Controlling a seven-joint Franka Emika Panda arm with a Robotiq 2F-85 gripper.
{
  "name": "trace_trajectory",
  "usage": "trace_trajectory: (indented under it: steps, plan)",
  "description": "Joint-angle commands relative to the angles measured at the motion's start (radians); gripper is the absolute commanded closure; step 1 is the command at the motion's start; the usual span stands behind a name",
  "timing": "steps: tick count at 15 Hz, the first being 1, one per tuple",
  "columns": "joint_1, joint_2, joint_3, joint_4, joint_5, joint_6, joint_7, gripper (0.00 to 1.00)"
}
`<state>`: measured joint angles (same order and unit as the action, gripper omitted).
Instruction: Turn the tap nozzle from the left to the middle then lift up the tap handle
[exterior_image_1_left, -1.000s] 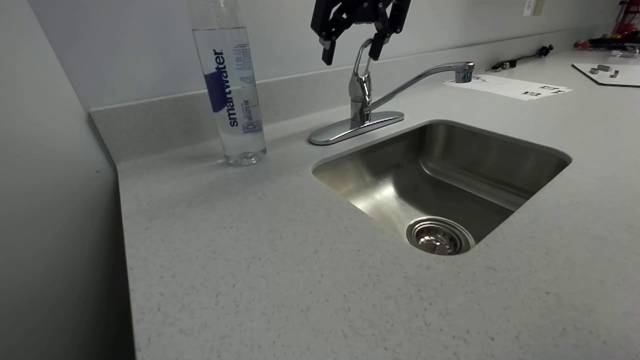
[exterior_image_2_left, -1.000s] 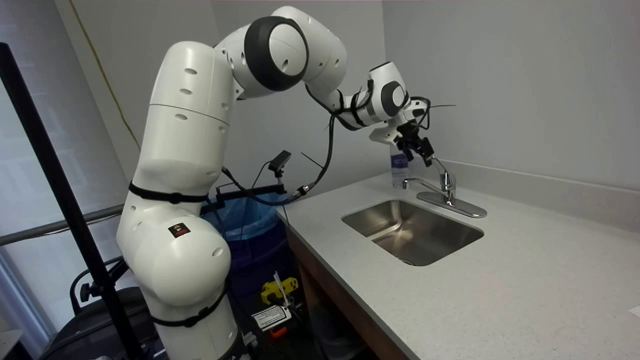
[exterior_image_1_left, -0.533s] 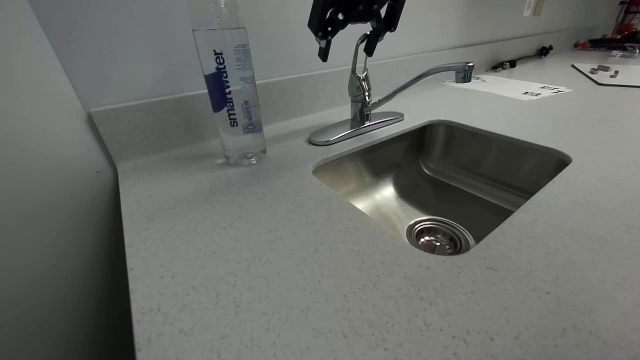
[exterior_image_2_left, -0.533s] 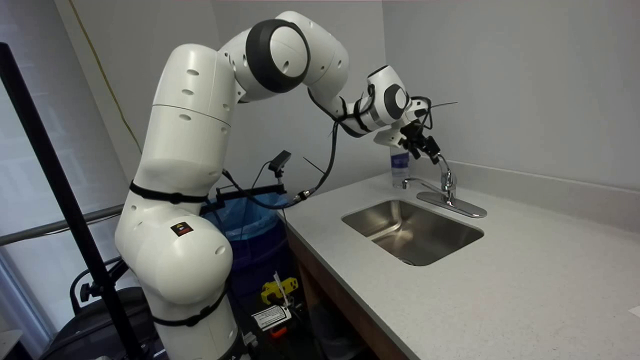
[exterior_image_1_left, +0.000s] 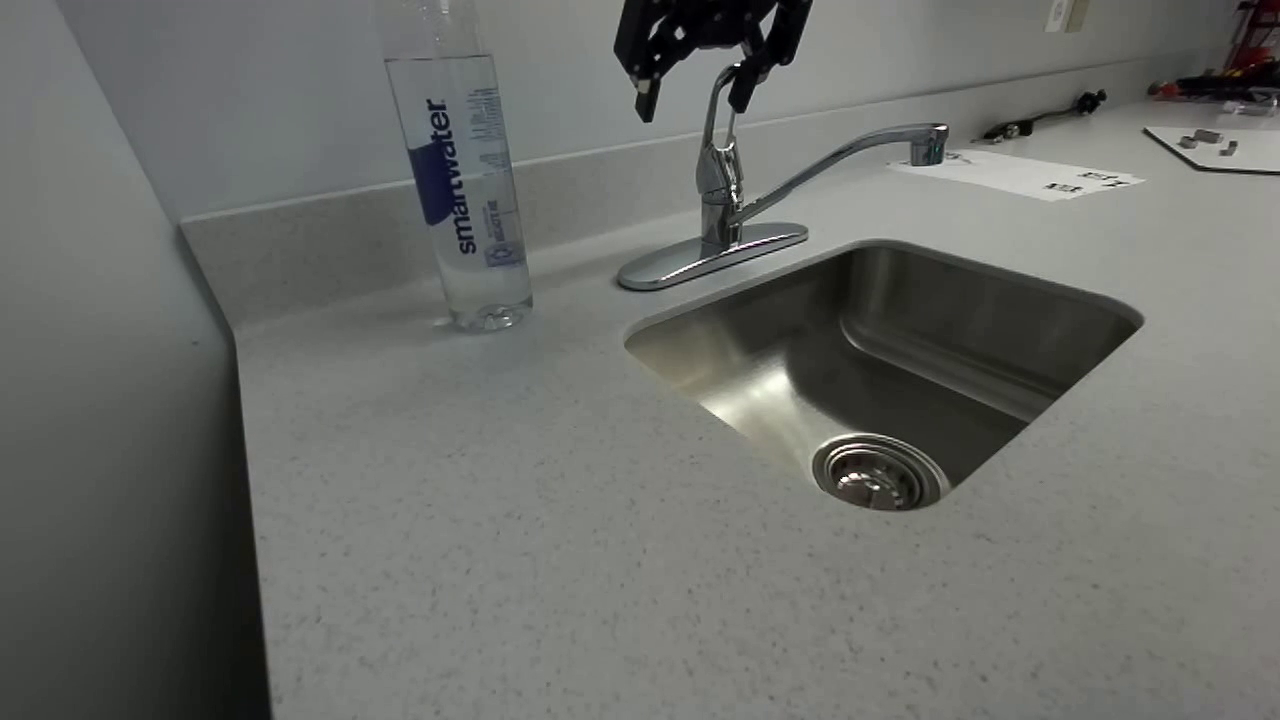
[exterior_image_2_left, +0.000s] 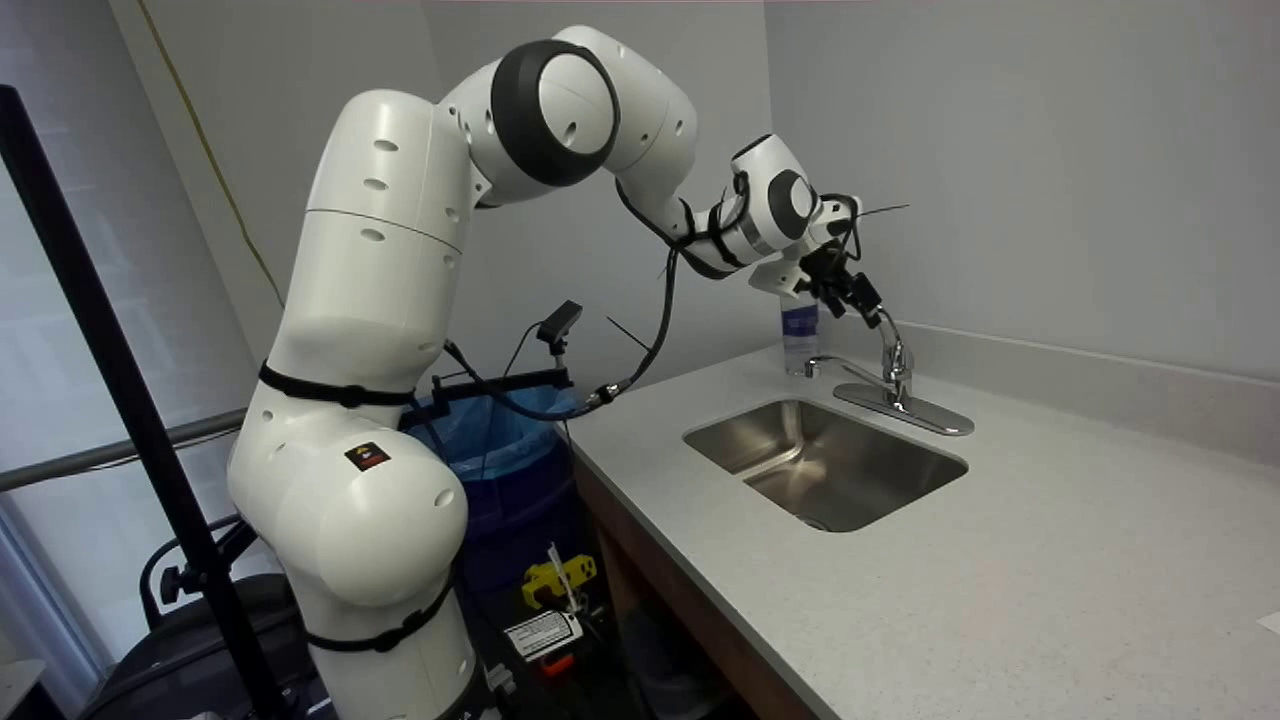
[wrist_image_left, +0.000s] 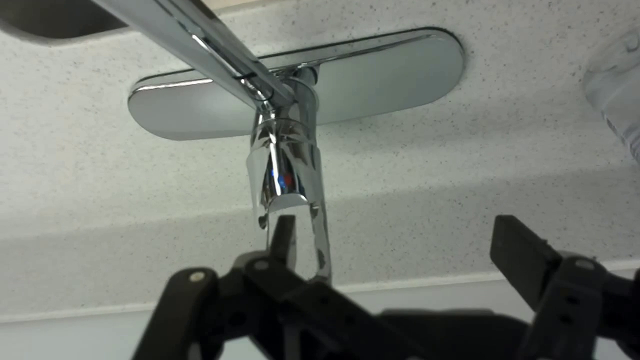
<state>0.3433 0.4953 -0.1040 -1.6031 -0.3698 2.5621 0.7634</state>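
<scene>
The chrome tap handle (exterior_image_1_left: 711, 115) is a loop on top of the tap body, tilted steeply upward. It also shows in an exterior view (exterior_image_2_left: 889, 325) and the wrist view (wrist_image_left: 324, 245). The chrome tap nozzle (exterior_image_1_left: 815, 168) reaches out towards the sink; in the wrist view the nozzle (wrist_image_left: 210, 50) runs to the upper left. My black gripper (exterior_image_1_left: 694, 100) is open at the handle. In the wrist view the gripper (wrist_image_left: 395, 227) has its left finger overlapping the loop's opening and its right finger well apart. The handle's far end is partly hidden behind the left finger.
A steel sink (exterior_image_1_left: 800, 290) is set in the counter (exterior_image_1_left: 480, 480) in front of the tap. A tall water bottle (exterior_image_1_left: 460, 170) stands beside the tap, near the wall. A low backsplash (exterior_image_2_left: 1090, 370) runs behind the tap. Paper sheets (exterior_image_1_left: 1010, 172) lie further along the counter.
Over the last second my gripper has moved a little towards the back wall. The tap handle has tilted more upright with it. The nozzle has not moved.
</scene>
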Motion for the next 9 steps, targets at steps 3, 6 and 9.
trace_trajectory:
  steps: [3,6,9]
  plan:
    - [-0.010,-0.007,0.010,0.011,0.016,-0.014,-0.023,0.00]
    - [-0.049,-0.031,0.063,-0.005,0.094,-0.082,-0.130,0.00]
    - [-0.070,-0.055,0.085,-0.011,0.159,-0.158,-0.206,0.00]
